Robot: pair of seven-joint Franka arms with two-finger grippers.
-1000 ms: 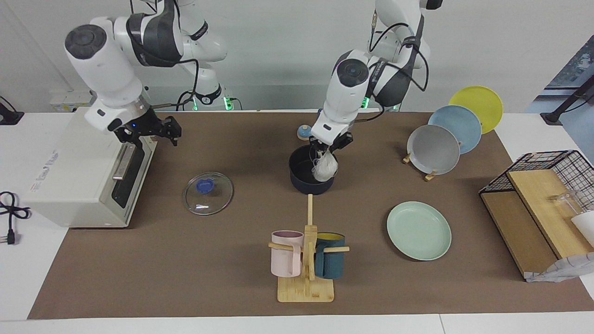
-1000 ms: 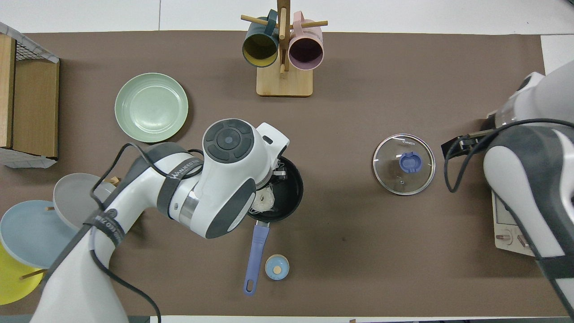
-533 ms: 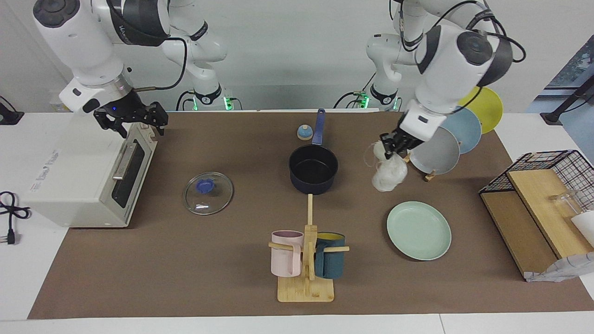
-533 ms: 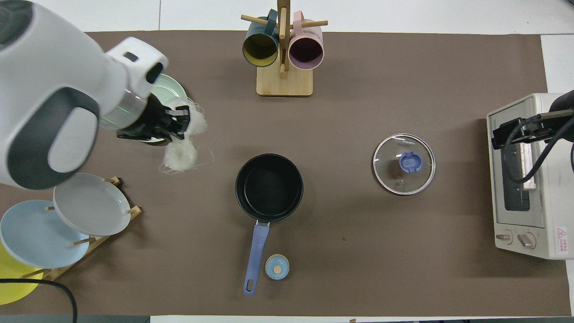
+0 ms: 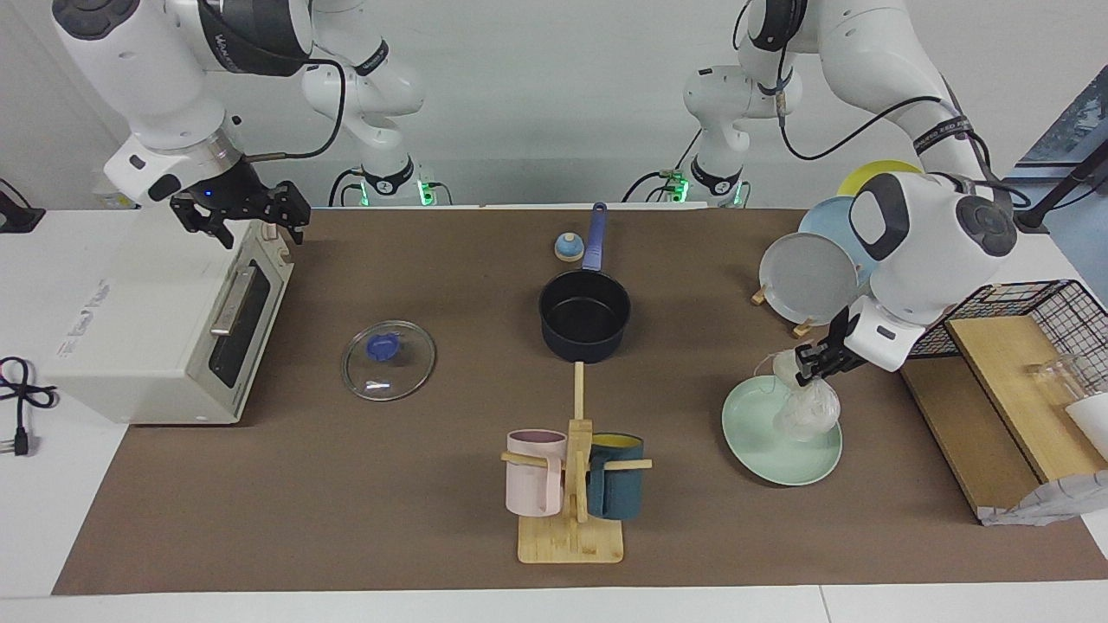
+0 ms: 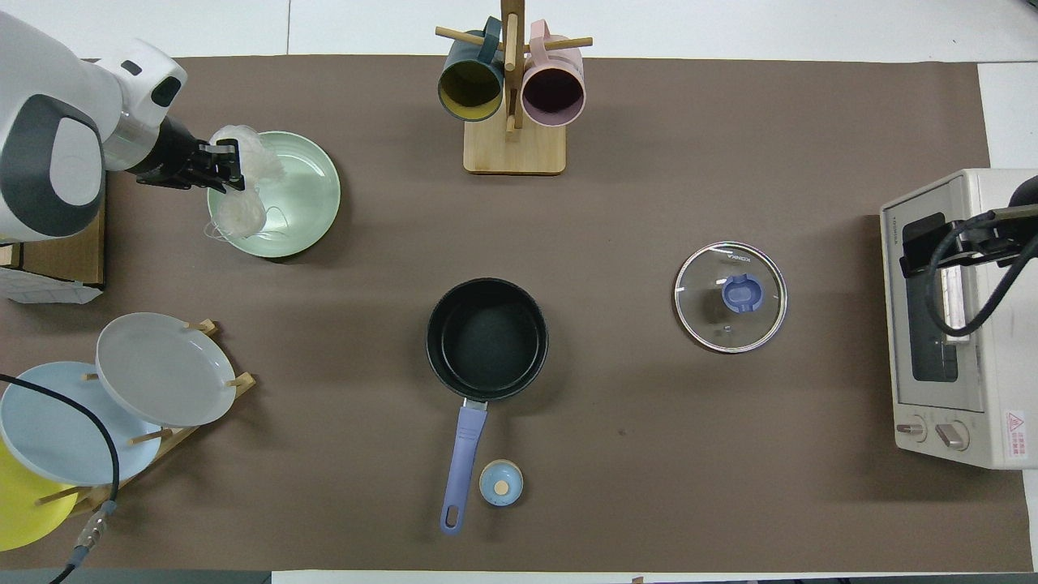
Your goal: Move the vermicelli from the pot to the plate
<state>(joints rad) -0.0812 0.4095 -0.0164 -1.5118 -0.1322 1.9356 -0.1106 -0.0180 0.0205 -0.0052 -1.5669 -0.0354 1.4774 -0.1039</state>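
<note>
My left gripper is shut on the top of the vermicelli, a whitish noodle bundle in two clumps. It hangs low over the mint-green plate, at the rim toward the left arm's end of the table. The lower clump reaches down to the plate's surface. The dark navy pot stands mid-table, its black inside bare, its blue handle pointing toward the robots. My right gripper waits, open, over the toaster oven's top edge.
A glass lid lies between the pot and the white toaster oven. A mug rack stands farther from the robots than the pot. A plate rack and a wire basket flank the left arm. A small blue disc lies beside the pot handle.
My left gripper lifted the vermicelli out of the pot, carried it toward the left arm's end of the table and lowered it over the plate. The right gripper rose over the toaster oven.
</note>
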